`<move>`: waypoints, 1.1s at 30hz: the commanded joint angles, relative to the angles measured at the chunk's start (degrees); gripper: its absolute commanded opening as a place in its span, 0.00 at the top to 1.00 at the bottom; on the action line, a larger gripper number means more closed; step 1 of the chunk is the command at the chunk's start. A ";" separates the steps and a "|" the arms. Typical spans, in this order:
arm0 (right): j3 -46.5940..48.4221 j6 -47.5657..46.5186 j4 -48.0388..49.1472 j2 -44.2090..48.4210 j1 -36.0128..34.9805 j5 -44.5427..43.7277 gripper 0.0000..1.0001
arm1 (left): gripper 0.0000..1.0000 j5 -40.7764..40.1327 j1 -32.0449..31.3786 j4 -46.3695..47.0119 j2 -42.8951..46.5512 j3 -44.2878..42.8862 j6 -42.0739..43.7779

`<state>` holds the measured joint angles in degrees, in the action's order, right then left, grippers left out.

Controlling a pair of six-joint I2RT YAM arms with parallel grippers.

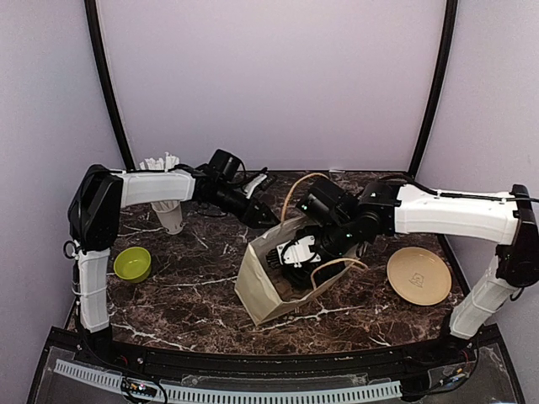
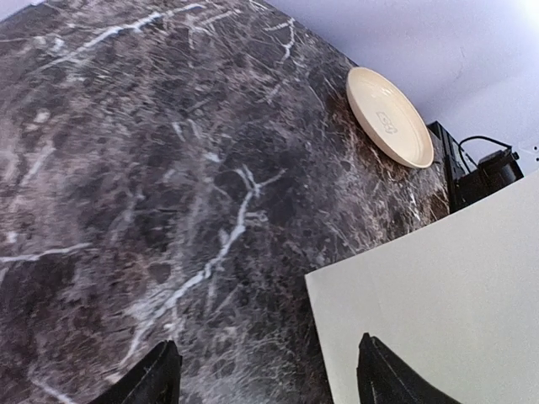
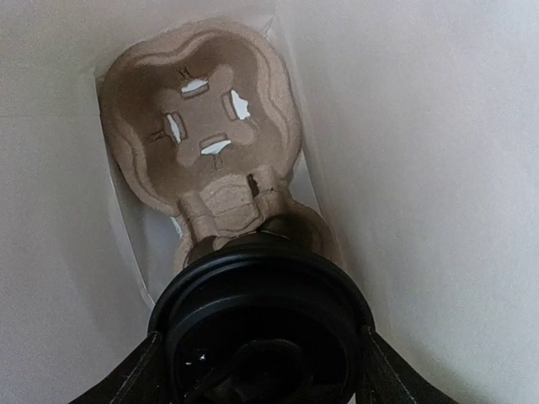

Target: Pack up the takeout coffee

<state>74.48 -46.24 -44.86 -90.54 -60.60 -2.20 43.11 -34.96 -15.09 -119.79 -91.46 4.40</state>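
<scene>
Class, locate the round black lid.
Right wrist view, bottom centre: the round black plastic lid is held by my right gripper inside the pale paper bag, overlapping the brown pulp cup carrier.

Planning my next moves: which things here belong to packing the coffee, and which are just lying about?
Job: takeout coffee, held by right gripper; cardboard carrier; paper bag.
Lying about: green bowl, cup of straws, beige plate.
</scene>
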 commanded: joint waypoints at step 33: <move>12.06 3.86 -6.38 -10.33 7.07 14.44 0.36 | 0.24 -5.64 7.63 6.83 22.47 8.67 -2.35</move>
<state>85.91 -45.93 -48.93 -102.52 -53.43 10.44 37.82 -27.27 -9.43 -101.93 -83.55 2.28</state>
